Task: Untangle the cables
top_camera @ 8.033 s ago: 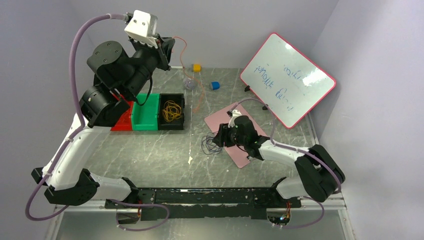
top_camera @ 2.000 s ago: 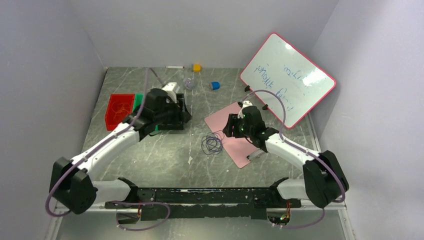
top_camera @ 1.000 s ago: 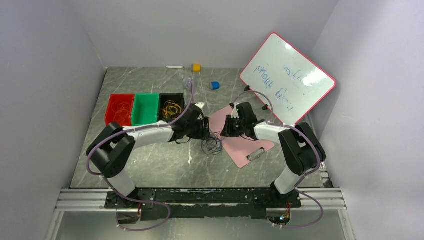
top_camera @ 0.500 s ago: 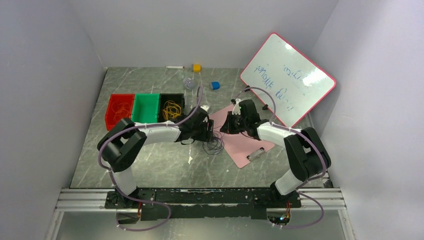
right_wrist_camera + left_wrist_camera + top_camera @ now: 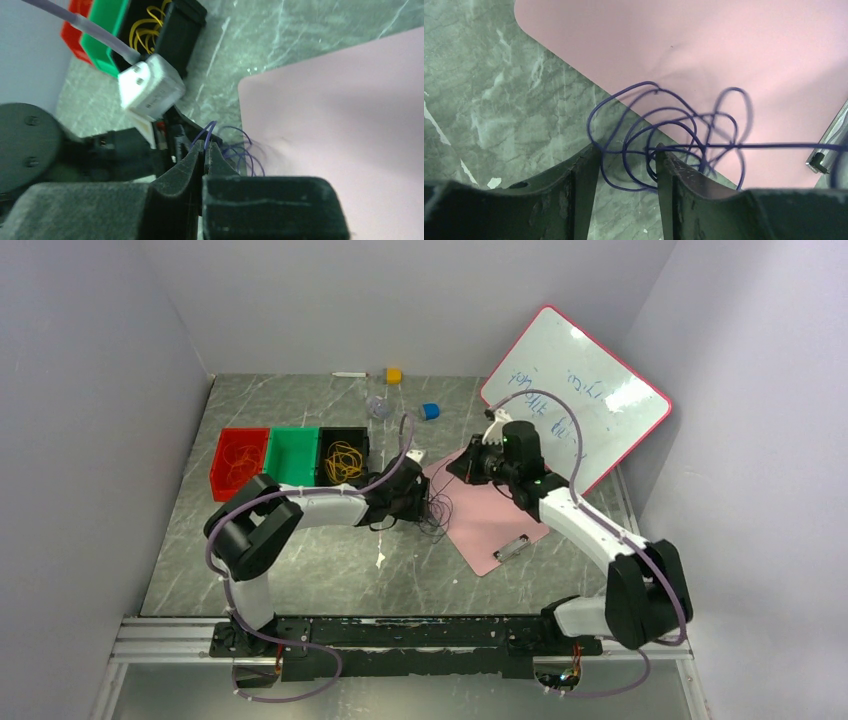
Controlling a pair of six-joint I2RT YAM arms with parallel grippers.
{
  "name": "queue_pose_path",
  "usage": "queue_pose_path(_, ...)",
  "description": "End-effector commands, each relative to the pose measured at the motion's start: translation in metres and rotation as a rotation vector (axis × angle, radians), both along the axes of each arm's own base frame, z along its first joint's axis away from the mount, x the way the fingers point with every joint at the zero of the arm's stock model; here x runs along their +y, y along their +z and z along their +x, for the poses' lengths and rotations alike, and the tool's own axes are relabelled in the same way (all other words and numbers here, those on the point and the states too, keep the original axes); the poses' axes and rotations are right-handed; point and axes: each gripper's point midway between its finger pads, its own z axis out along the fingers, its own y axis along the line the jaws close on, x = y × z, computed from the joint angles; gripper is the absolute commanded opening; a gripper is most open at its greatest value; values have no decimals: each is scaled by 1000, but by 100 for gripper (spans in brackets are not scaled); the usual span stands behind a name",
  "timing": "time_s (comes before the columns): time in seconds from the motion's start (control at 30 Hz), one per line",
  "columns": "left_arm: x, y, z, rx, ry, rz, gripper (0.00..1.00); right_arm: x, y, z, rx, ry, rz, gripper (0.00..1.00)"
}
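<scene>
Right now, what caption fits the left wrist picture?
Open left gripper straddles thin dark-blue looped cable lying partly on pink clipboard.

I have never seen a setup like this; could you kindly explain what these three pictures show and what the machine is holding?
This is a robot with two arms bolted at the near edge of a marbled table. The wide picture comes from a fixed camera above and behind them: the left arm is on the left and the right arm on the right. The other two pictures come from a small camera on each wrist, looking along that arm's own jaws.

On the table are a pink clipboard, a whiteboard, a red bin, a green bin and a black bin. The black bin holds a yellow cable. A thin dark blue cable curls at the clipboard's edge. The left jaws stand open around its loops. The right jaws are shut and seem to pinch one strand of it.
</scene>
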Motion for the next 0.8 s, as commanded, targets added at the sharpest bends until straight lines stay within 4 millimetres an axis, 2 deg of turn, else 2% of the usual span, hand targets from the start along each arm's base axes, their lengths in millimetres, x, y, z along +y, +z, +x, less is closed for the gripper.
queue_pose_path(0.0,20,-41,-21,81,10,104,48,-11,49,11,-82,-95,70,0)
queue_pose_path(0.17,24,-49,-23,88,12,122,41,-22,106,15,-195,-159,99,0)
queue_pose_path(0.37,26,-55,-26,88,7,126,40,-35,181,13,-346,-217,141,0)
queue_pose_path(0.77,32,-59,-31,87,4,131,35,-54,295,-10,-602,-249,190,0)
